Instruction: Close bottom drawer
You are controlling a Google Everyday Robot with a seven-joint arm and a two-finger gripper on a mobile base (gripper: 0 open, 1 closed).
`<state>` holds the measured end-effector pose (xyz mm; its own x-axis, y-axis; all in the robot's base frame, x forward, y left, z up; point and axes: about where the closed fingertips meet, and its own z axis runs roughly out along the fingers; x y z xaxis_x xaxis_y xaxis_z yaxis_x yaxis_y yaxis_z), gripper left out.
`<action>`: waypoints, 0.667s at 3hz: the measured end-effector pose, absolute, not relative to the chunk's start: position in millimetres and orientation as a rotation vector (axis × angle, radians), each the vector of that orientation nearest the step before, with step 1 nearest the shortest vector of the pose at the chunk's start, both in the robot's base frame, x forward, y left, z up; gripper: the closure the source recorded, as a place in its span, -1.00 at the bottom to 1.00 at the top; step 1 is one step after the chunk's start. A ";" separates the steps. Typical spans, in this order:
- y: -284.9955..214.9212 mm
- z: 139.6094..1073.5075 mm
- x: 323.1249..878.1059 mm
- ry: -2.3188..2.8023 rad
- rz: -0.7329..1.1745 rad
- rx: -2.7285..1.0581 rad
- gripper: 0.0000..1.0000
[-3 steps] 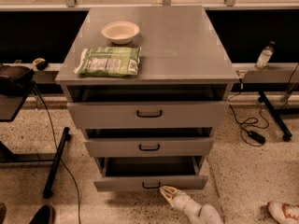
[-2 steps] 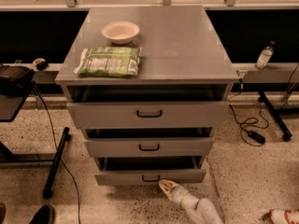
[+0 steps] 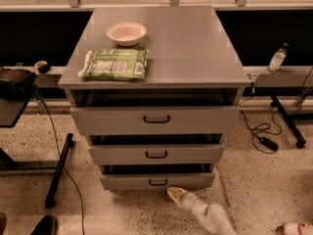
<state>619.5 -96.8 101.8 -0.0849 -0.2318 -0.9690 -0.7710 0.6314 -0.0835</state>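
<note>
one pincer (image 3: 176,194) just below bottom drawer (image 3: 157,181) front; bowl (image 3: 126,33), packet (image 3: 113,64) atop cabinet (image 3: 190,48)

The cabinet (image 3: 195,48) is finished in plain grey throughout. The bottom drawer (image 3: 127,182) is seen in the same unpatterned grey, marked only by a small black handle. A cream bowl (image 3: 126,33) and a green snack bag (image 3: 113,64) printed with white are set off against the grey top. The floor (image 3: 264,185) is patterned in beige terrazzo speckled with dark flecks. The gripper (image 3: 174,193), found low over that floor just in front of the bottom drawer, is coloured pale cream, its arm white. A black cable (image 3: 256,129) is traced across the floor at the right.
</note>
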 end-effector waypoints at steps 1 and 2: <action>-106.7 102.1 591.2 1.634 0.582 -0.951 1.00; -124.8 115.6 528.3 1.599 0.665 -1.035 1.00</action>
